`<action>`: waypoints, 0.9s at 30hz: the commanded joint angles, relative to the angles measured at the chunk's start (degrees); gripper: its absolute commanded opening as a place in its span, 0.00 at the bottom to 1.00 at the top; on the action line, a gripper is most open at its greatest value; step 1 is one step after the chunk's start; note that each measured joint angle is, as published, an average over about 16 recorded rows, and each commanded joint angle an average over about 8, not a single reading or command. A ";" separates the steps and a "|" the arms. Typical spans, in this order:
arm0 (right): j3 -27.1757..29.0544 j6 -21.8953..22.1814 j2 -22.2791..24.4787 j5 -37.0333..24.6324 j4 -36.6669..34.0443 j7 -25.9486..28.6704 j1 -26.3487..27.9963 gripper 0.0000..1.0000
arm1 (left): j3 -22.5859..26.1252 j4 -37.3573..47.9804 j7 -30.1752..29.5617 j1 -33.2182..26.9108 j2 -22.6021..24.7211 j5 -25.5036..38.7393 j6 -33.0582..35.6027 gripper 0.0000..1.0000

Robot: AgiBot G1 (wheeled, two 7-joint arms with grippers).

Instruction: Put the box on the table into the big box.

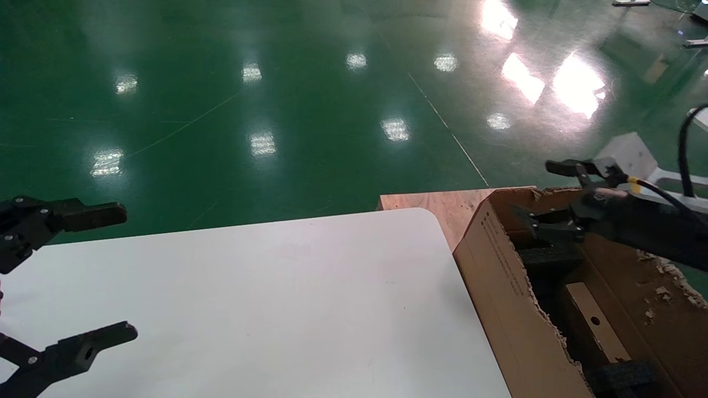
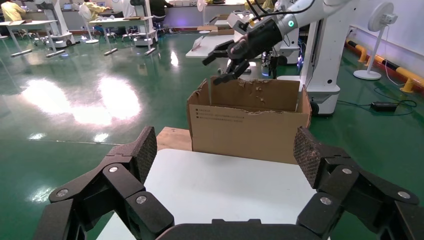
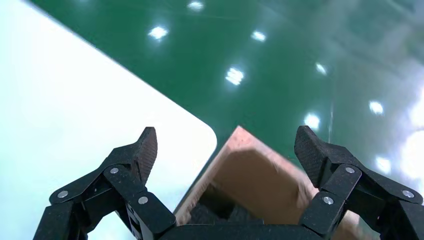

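Observation:
The small brown box (image 1: 598, 327), with a round hole and a pale taped strip, lies inside the big box (image 1: 500, 287), beside black foam (image 1: 547, 257). The big box, with torn edges, stands off the right end of the white table (image 1: 276, 298). My right gripper (image 1: 532, 190) is open and empty, hovering over the far end of the big box; in its wrist view (image 3: 225, 145) the carton's inner wall (image 3: 260, 185) and foam (image 3: 215, 205) lie below. My left gripper (image 1: 128, 272) is open and empty over the table's left end, also in its wrist view (image 2: 225, 145).
A reddish-brown wooden board (image 1: 442, 203) lies under the big box at the table's far right corner. Glossy green floor (image 1: 310, 110) lies beyond. In the left wrist view the big box (image 2: 250, 127) faces me, with the right gripper (image 2: 220, 62) above it.

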 commanded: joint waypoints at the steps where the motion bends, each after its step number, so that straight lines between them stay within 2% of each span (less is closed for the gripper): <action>1: -0.33 -0.54 -2.11 1.39 0.66 -1.45 0.06 1.00 | 0.00 0.00 0.00 0.00 0.00 0.00 0.00 1.00; 5: -0.59 -0.45 -3.89 2.04 1.15 -2.63 -0.20 1.00 | -0.01 0.01 0.00 0.01 -0.01 -0.01 -0.01 1.00; 13: 1.71 -1.43 -3.34 1.48 0.49 -1.52 -1.79 1.00 | 0.00 0.01 0.00 0.01 -0.01 -0.01 -0.01 1.00; 17: 8.12 -3.92 -5.18 1.03 0.29 -0.89 -6.49 1.00 | 0.00 0.02 0.00 0.01 -0.01 -0.01 -0.01 1.00; 27: 30.55 -12.60 -11.41 -0.73 -0.57 1.29 -22.90 1.00 | 0.00 0.02 0.01 0.00 -0.01 -0.02 0.00 1.00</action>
